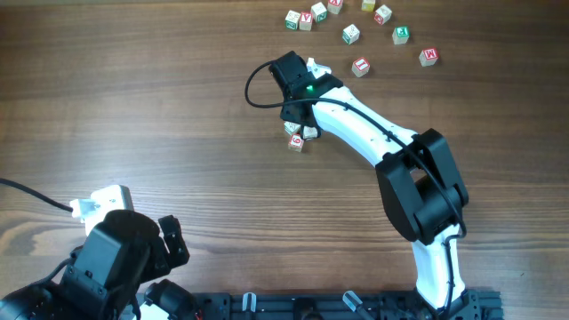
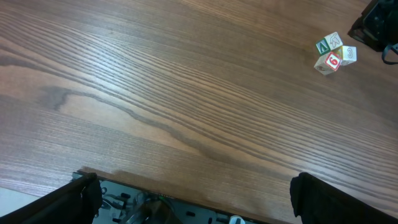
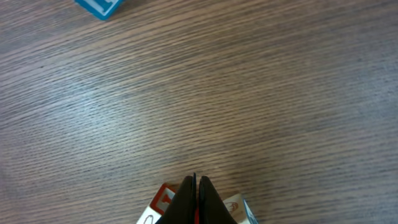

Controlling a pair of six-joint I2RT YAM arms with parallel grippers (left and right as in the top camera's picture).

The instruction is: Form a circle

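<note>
Overhead view: the brown wood-grain table point(image 1: 133, 107) carries every item, and positions are referenced to the clump point(image 1: 298, 135) of three small whitish letter cubes with red and green markings. The white-and-black right arm point(image 1: 373, 133) reaches in from the near right of the clump, and its black wrist stands over the clump's far edge. The black left arm point(image 1: 111, 262) sits well apart from the clump, to its near left. In the left wrist view the left gripper point(image 2: 193, 190) has its jaws spread wide with nothing between them, and the clump appears far off at upper right. In the right wrist view the right gripper point(image 3: 196, 190) is fully closed, its black fingertips pressed together above the clump with a cube visible on either side; contact cannot be confirmed. A scattered group of similar loose cubes point(image 1: 351, 34) lies beyond the clump, toward the far right. The clump's three cubes touch one another in a tight cluster, not a ring. A small blue object point(image 3: 99, 6), cut off by the frame, lies apart from the clump.
</note>
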